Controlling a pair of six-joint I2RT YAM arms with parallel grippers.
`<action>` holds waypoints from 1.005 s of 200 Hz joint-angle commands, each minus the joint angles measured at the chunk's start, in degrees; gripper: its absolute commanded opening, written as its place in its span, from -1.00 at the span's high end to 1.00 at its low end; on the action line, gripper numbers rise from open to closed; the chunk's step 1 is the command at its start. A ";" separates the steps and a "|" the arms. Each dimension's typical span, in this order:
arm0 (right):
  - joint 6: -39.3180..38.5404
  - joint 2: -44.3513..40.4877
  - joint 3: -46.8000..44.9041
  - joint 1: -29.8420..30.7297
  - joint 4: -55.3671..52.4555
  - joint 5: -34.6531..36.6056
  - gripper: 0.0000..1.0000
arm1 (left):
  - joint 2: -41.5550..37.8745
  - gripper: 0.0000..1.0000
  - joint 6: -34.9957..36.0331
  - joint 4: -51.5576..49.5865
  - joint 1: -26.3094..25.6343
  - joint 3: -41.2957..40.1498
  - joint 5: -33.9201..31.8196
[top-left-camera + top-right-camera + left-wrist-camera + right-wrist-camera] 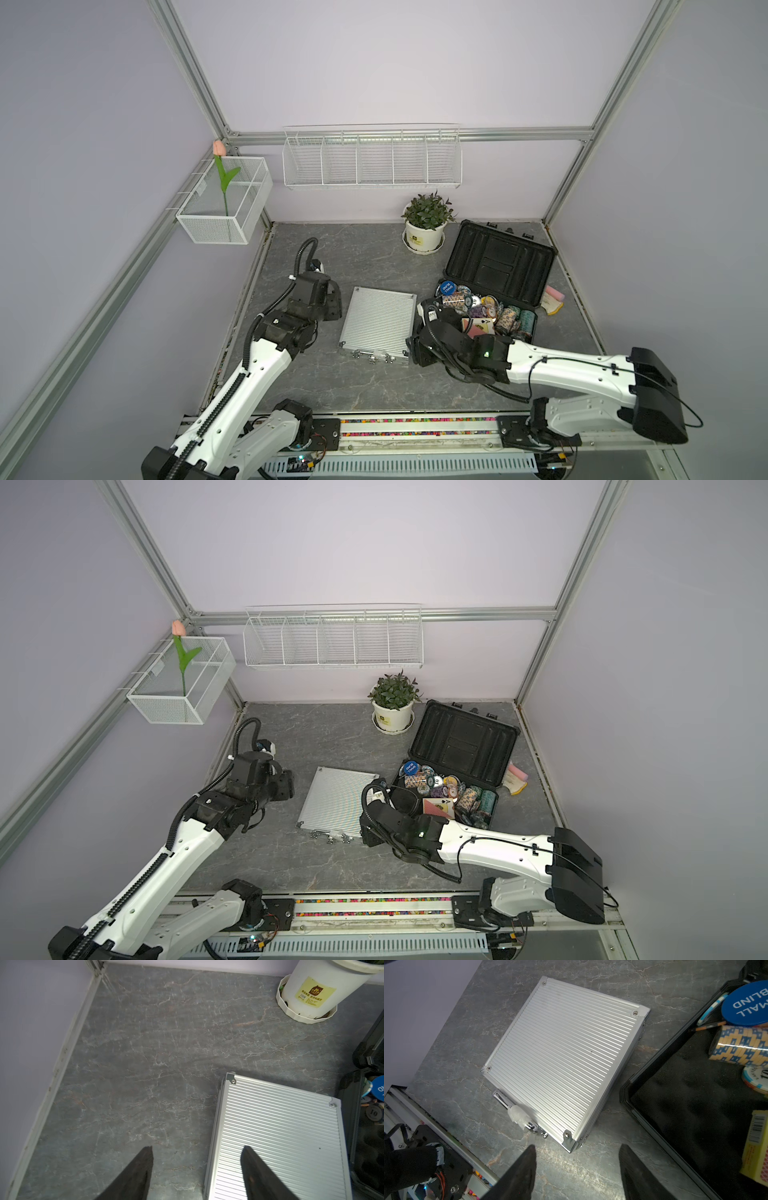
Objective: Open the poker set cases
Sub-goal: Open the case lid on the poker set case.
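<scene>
The small silver ribbed aluminium case (378, 322) lies flat and closed on the grey marble-patterned surface (353, 257), between the two arms. Its edge with the chrome handle (501, 1098) faces the robot. Just beside it, on the robot's right, is the larger dark plastic case (500, 259), already open, with its lid tipped back and loose poker chips (473, 301) heaped in the base.

The left jaws are spread and empty, poised over the left side edge of the silver case; whether they touch it I cannot tell. The right jaws are also parted and empty, near that case's front right corner, in the gap between the two cases.

The silver case looks stiff and hard-shelled. If it is full of chips, it is probably heavier than its size suggests. Its ribbed lid is smooth metal with little for the jaws to hold, and the case may skate on the polished surface when pushed. The best places to take hold seem to be the latch fittings on the handle edge, then the lid's front lip, with the other arm pinning the base down.

The cell has lilac walls, aluminium frame posts and white wire baskets (372, 160) on the walls. A white pot with a green plant (424, 226) stands at the back.
</scene>
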 commanded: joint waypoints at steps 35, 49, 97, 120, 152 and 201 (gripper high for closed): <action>2.24 2.75 2.21 0.69 0.57 1.70 -0.33 | 2.15 -0.41 -6.52 -1.67 4.51 -1.60 9.51; 0.30 3.79 2.23 0.69 2.56 2.21 -0.34 | 2.80 -0.42 -6.50 -1.71 4.54 -2.05 8.89; -3.58 8.32 5.59 0.36 3.02 -0.38 -0.47 | 0.31 -0.45 -9.13 -1.03 4.51 -6.54 7.69; -2.24 10.13 7.05 0.35 2.50 -1.47 -0.50 | -1.66 -0.45 -9.68 -0.39 4.52 -7.69 8.08; 1.96 9.62 6.58 0.36 1.95 -1.15 -0.53 | -0.05 -0.46 -11.37 1.67 4.62 -8.55 9.59; 3.88 7.59 4.30 0.42 2.29 -0.85 -0.49 | 4.03 -0.46 -16.17 4.76 4.60 -10.48 13.97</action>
